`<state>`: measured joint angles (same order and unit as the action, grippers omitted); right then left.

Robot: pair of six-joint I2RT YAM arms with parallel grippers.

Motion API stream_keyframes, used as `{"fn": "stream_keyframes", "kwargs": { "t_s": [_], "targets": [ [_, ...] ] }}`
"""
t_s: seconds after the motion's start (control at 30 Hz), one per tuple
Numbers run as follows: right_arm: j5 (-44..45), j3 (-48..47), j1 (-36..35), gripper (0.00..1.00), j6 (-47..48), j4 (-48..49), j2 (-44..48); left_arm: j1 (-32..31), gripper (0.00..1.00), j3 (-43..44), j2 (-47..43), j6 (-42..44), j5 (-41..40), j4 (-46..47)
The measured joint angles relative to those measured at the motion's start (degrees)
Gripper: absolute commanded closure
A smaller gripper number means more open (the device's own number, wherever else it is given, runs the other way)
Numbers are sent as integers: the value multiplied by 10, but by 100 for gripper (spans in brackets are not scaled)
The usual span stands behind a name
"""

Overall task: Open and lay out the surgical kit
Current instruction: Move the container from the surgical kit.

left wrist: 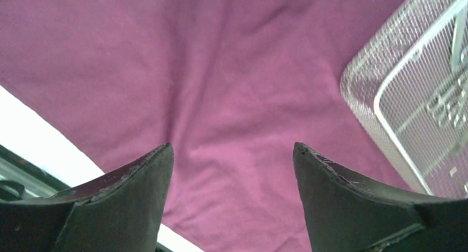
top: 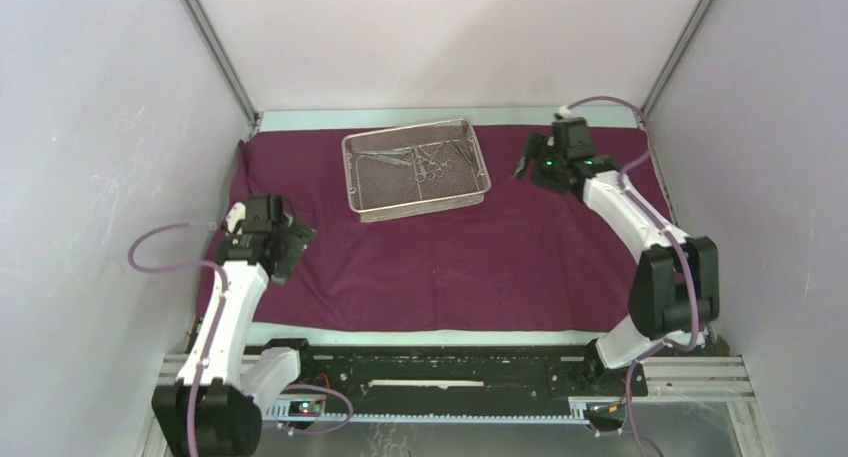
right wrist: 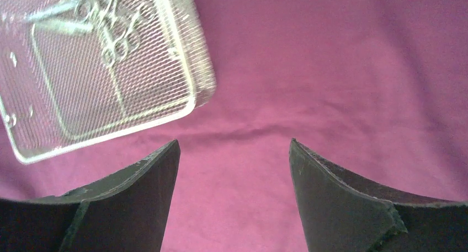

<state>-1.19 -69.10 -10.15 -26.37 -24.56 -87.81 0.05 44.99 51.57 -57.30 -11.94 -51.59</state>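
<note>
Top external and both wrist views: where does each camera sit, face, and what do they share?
Top external: above, behind robot, looking down on cloth, tray; left arm, right arm show.
Left wrist: on left arm, facing down at cloth; open left gripper shows.
Right wrist: on right arm, likewise; open right gripper shows.
Shared: cloth, tray.

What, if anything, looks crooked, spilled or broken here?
Nothing is spilled or broken. The wire tray sits slightly turned on the purple cloth, not square with its edges. The steel instruments lie bunched together toward the tray's far side. The cloth shows a few soft wrinkles.
</note>
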Motion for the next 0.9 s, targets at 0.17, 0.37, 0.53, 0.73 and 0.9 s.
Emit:
{"fn": "stream_keyframes", "kwargs": {
  "t_s": [0.17, 0.37, 0.53, 0.73, 0.9],
  "targets": [
    [-38, -55, -71, 19, 17, 9, -83, 65, 15, 25, 76, 47, -7, 29],
    [-50, -108, -114, 19, 25, 1, -146, 203, 15, -2, 95, 89, 26, 86],
    [-66, -108, -128, 19, 26, -1, -148, 281, 16, -46, 134, 105, 59, 160],
    [-75, -108, -131, 19, 34, -4, -148, 384, 16, -97, 185, 108, 107, 220],
    [-75, -108, -132, 19, 40, -5, -148, 433, 15, -110, 196, 96, 138, 243]
  ]
}}
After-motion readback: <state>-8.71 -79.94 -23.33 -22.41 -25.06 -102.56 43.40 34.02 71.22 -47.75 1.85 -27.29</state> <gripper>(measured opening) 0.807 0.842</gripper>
